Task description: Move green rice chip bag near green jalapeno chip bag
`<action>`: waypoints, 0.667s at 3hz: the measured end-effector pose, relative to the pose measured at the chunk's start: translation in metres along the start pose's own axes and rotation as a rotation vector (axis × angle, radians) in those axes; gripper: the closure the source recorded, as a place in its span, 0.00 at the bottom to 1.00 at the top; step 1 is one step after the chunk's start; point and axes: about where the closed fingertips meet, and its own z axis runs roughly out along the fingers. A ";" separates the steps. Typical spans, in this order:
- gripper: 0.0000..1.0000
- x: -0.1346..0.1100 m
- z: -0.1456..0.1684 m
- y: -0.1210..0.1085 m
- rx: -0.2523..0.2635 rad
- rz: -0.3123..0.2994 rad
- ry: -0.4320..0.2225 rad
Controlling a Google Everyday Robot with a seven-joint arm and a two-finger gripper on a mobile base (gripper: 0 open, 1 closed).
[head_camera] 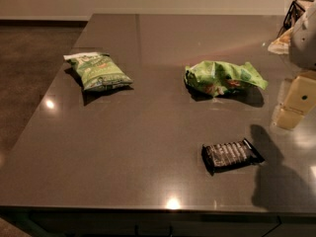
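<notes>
My gripper (pixel 292 107) hovers right of the green rice chip bag (pixel 224 78), apparently not touching it; open or closed, can't tell.

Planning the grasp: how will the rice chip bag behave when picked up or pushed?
The rice chip bag looks crumpled, so probably light and floppy. Its foil on the glossy table would likely slide when pushed. The gripper hangs at the right edge, apart from it.

The green rice chip bag (pixel 224 78) is crinkled, shiny foil; the green jalapeno chip bag (pixel 100 72) smooth, faintly glossy; the black wrapper (pixel 231 155) ribbed; the countertop (pixel 123 147) polished, reflective; the gripper (pixel 292 107), at the right edge, smooth cream plastic.
</notes>
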 end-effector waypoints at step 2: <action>0.00 -0.007 0.007 -0.015 0.001 0.029 -0.023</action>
